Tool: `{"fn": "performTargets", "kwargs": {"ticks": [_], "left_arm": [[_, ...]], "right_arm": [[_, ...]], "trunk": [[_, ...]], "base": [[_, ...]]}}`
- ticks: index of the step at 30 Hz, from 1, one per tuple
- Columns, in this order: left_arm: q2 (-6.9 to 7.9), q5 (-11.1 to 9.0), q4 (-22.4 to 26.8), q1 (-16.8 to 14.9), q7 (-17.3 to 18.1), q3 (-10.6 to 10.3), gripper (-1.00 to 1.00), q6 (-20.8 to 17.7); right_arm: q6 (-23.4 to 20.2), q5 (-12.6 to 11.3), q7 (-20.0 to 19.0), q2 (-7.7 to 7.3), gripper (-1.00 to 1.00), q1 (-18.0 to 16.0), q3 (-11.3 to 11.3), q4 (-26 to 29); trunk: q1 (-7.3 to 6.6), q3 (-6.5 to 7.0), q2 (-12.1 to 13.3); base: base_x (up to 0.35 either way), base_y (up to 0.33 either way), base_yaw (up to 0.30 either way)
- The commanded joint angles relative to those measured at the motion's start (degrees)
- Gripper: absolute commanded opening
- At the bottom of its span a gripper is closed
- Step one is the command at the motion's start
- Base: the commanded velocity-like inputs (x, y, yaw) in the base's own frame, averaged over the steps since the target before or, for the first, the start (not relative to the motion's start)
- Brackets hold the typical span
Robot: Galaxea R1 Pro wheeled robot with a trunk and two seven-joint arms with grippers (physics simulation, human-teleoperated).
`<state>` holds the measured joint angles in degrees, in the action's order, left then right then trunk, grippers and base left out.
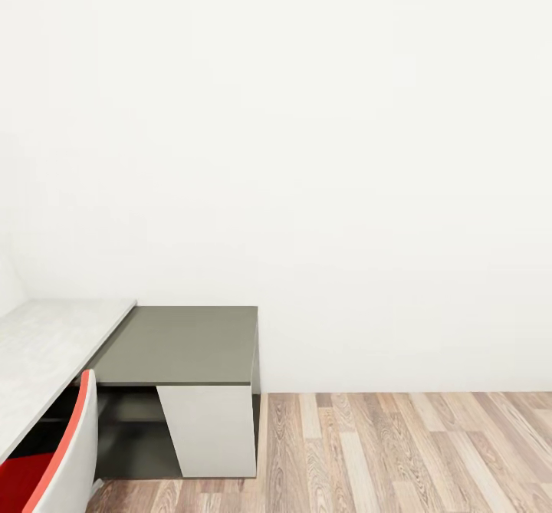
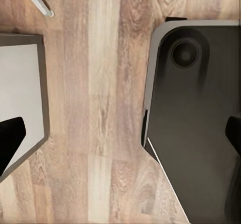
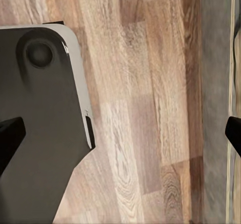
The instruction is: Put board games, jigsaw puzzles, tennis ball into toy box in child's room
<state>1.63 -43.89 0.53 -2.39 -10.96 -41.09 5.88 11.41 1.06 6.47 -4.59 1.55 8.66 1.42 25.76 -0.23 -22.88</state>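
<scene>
Pale grey-white table top (image 1: 42, 352) at the head view's lower left, bare where visible, against the white wall (image 1: 322, 152). Left gripper (image 2: 120, 136) spread wide with nothing between its dark fingertips (image 2: 11, 138), pointed down at the wood-plank floor (image 2: 100, 108), beside the robot's dark rounded base (image 2: 201, 123) and a grey slanted panel (image 2: 17, 98); right gripper (image 3: 120, 133) likewise spread wide and empty over the same planks. Further out, lower dark-grey-topped cabinet (image 1: 180, 344) butted against the table's end, red chair (image 1: 46, 467) tucked at the table's near edge.
</scene>
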Motion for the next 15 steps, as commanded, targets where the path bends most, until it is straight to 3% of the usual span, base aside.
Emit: {"fn": "performTargets", "kwargs": {"ticks": [1, 15], "left_arm": [[-0.06, -0.4, 0.0, 0.0, -0.2, -0.5, 1.0, 0.1], [-0.01, -0.3, 0.2, 0.0, 0.1, -0.4, 1.0, 0.7]], "right_arm": [[0.2, 0.1, 0.1, 0.01, 1.0, 0.0, 0.4, 0.1], [0.3, -0.4, 0.4, -0.1, 1.0, 0.0, 0.7, 0.1]], "trunk": [[0.02, -0.02, 0.0], [0.02, -0.02, 0.0]], "base": [[0.0, 0.0, 0.0], [0.0, 0.0, 0.0]]}}
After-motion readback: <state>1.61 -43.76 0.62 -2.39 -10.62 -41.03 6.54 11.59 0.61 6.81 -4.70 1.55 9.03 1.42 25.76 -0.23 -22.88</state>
